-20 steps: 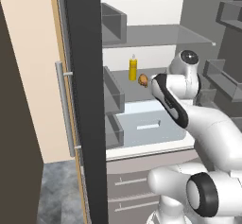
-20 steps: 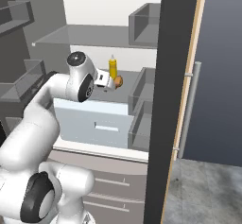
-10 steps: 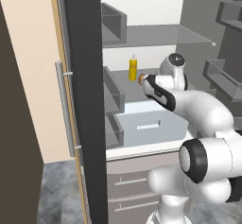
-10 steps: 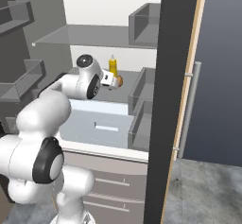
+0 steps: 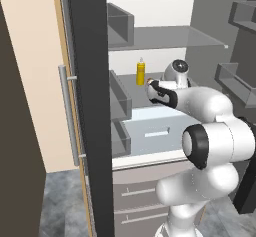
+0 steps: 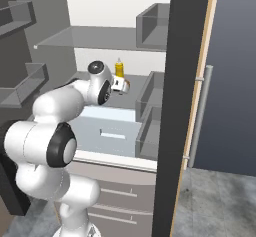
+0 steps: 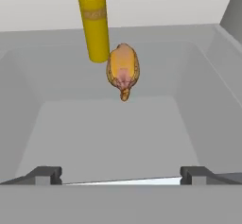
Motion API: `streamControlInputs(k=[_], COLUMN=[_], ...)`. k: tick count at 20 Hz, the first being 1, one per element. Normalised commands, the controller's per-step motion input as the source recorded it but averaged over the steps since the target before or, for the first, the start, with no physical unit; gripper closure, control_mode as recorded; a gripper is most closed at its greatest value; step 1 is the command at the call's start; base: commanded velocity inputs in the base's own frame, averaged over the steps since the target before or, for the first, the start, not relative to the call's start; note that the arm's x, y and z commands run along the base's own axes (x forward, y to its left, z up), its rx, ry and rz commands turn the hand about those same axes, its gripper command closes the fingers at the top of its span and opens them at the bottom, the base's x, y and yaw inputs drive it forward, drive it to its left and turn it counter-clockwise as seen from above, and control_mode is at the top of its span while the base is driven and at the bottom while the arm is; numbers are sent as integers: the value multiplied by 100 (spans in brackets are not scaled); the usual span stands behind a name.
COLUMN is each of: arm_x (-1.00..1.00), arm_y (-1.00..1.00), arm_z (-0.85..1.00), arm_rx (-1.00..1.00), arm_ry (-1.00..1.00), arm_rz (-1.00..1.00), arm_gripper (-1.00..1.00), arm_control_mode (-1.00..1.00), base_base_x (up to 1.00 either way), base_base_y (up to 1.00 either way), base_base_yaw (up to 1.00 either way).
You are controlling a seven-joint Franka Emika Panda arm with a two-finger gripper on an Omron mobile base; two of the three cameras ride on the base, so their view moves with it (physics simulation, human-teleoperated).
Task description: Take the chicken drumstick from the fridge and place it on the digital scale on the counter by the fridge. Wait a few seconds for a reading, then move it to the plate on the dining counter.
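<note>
The gripper [image 7: 121, 176] stands spread wide, its two dark finger tips [image 7: 43, 175] far apart and holding nothing, aimed into the open fridge [image 5: 165, 41]. Ahead of it, well apart from the tips, the chicken drumstick [image 7: 123, 70] lies on the grey fridge shelf [image 7: 113, 138], its narrow bone end pointing back toward the gripper. Just beside the drumstick, touching or nearly touching its far left side, stands an upright yellow bottle [image 7: 96, 22] with a pale cap; a faint darker band of print circles its upper part, but the writing is too blurred to read. From the base views the arm [image 5: 200, 106] reaches in at mid-height, with the bottle [image 5: 141, 73] standing behind its hand toward the white back wall. A glass shelf [image 5: 165, 37] spans the fridge above, and a pale grey drawer [image 5: 155, 131] sits below. Grey door bins [image 6: 152, 26] line the open doors, whose edges are black and outer panels beige, each carrying a silver bar handle [image 5: 69, 116]. The floor [image 6: 215, 201] below is mottled grey stone.
</note>
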Motion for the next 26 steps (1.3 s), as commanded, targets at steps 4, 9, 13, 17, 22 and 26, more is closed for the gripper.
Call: streamControlInputs(k=[4, 9, 13, 17, 22, 26], arm_x=[47, 56, 51, 44, 39, 41], arm_y=[-10, -4, -1, -5, -5, -2], arm_z=[-4, -10, -12, -17, -21, -25], arm_rx=[0, 0, 0, 0, 0, 0], arm_ry=[0, 0, 0, 0, 0, 0], arm_rz=[0, 0, 0, 0, 0, 0], arm_gripper=[-100, -100, -100, -100, -100, -100], arm_control_mode=[-100, -100, -100, -100, -100, -100], base_base_x=[0, 0, 0, 0, 0, 0], base_base_y=[0, 0, 0, 0, 0, 0], base_base_yaw=[0, 0, 0, 0, 0, 0])
